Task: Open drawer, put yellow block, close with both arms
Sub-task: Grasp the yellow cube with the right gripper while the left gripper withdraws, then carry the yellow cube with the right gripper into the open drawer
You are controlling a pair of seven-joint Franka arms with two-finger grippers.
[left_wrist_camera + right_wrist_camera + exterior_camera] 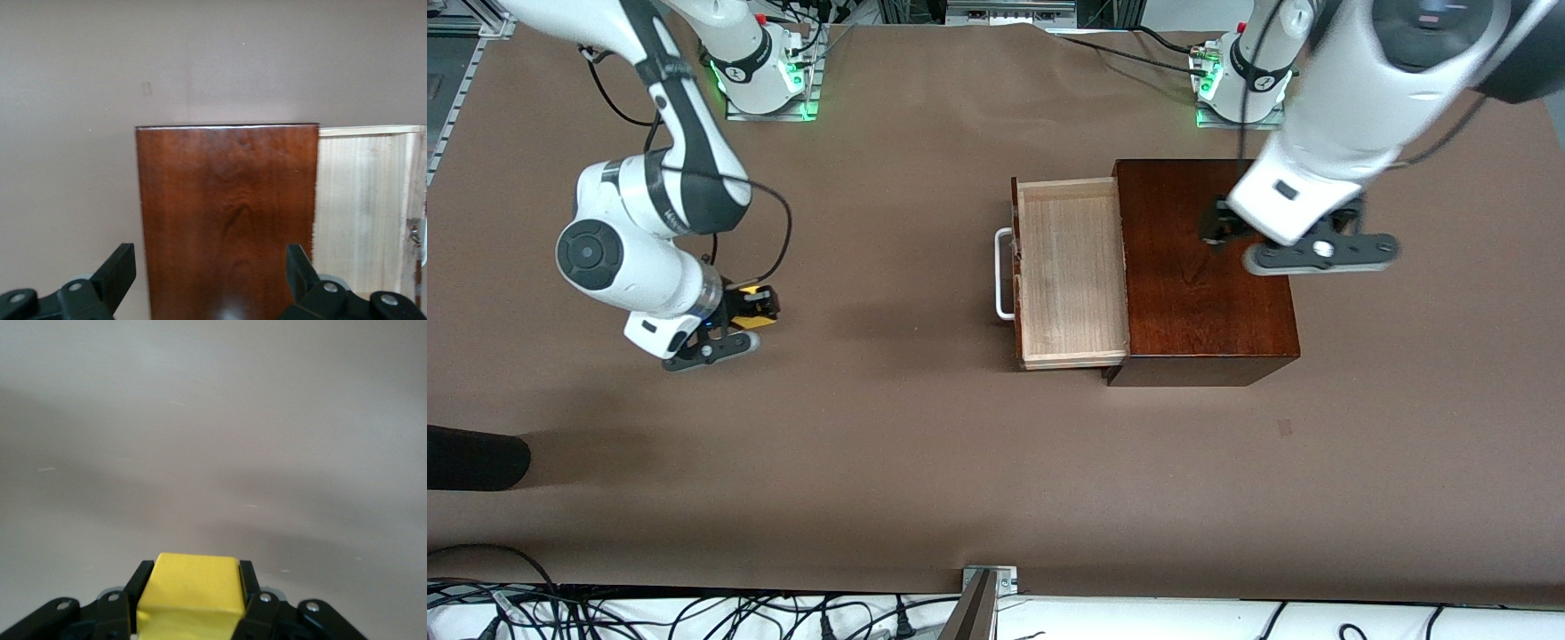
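Yellow block (191,595) pinched in my right gripper (754,305); left gripper (1221,227) gapes over the box (1200,293); a slip in transit misses the open drawer (1069,267).

arm shells: glossy white, rounded segments on the right arm (640,240) and the left arm (1352,107)
joint caps: dark grey-black discs — a round one with a centre hub on the right arm's elbow
bases: white, ringed by a black band with a small mark, lit green at the foot
cables: thin black leads looping along both arms
wrist bars: grey-black flat bars with pale round screws
right gripper (758,305): black fingers — silver screw heads on the linkage
left gripper (210,270): black wedge-shaped fingers, grey screw heads at the knuckles
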